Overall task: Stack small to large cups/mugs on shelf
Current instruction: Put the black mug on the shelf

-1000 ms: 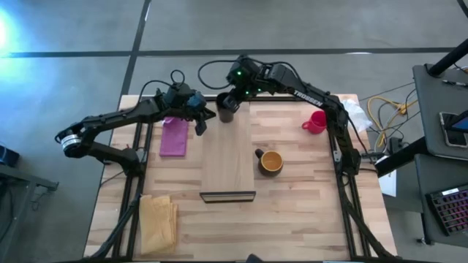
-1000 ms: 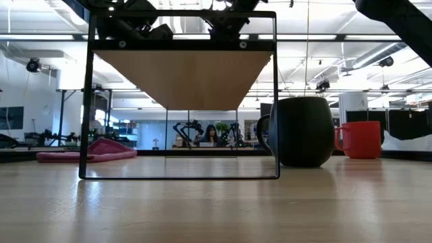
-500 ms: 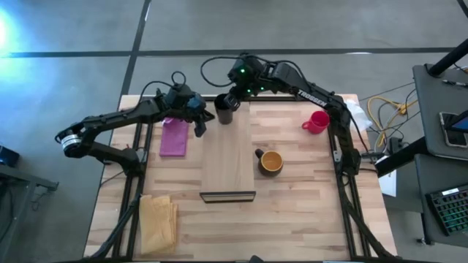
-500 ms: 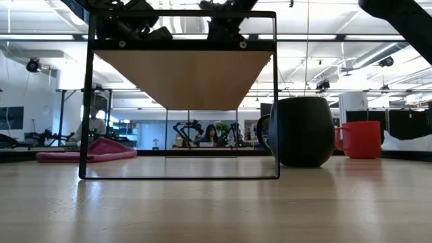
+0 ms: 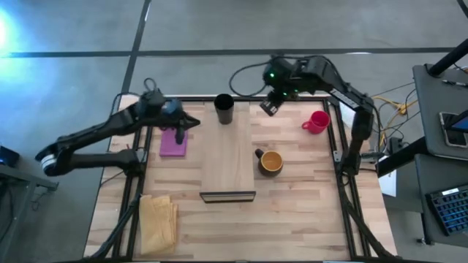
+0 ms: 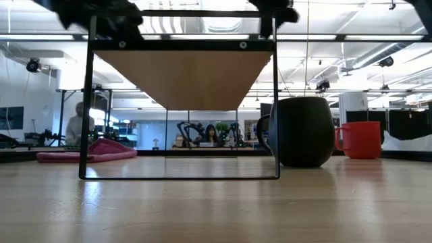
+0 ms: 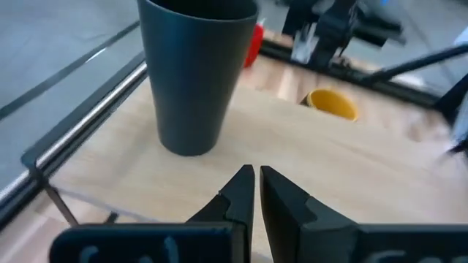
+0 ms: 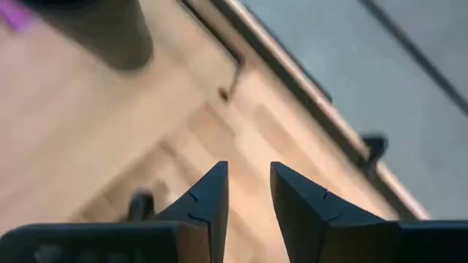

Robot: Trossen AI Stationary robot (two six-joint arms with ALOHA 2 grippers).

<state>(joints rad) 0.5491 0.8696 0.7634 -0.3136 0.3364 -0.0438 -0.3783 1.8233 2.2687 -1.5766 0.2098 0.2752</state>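
The tall black tumbler (image 5: 224, 109) stands upright on its base at the far end of the pale wooden shelf (image 5: 228, 157); it also shows in the left wrist view (image 7: 194, 73). The dark mug with the yellow inside (image 5: 270, 161) stands on the table right of the shelf. The red mug (image 5: 316, 121) stands at the far right. My left gripper (image 5: 180, 134) is shut and empty over a pink cloth, left of the tumbler. My right gripper (image 5: 268, 108) is slightly open and empty at the far edge, between the tumbler and the red mug.
A pink cloth (image 5: 174, 139) lies left of the shelf and a yellow cloth (image 5: 159, 215) at the near left. The shelf's dark wire frame (image 5: 228, 196) is at its near end. White material (image 5: 357, 113) and cables lie past the far right corner.
My right gripper has drawn away from the tumbler toward the table's right edge, and the tumbler stands alone on the shelf's far end. My left gripper has gone toward the table's left edge, from the shelf's side to over the pink cloth.
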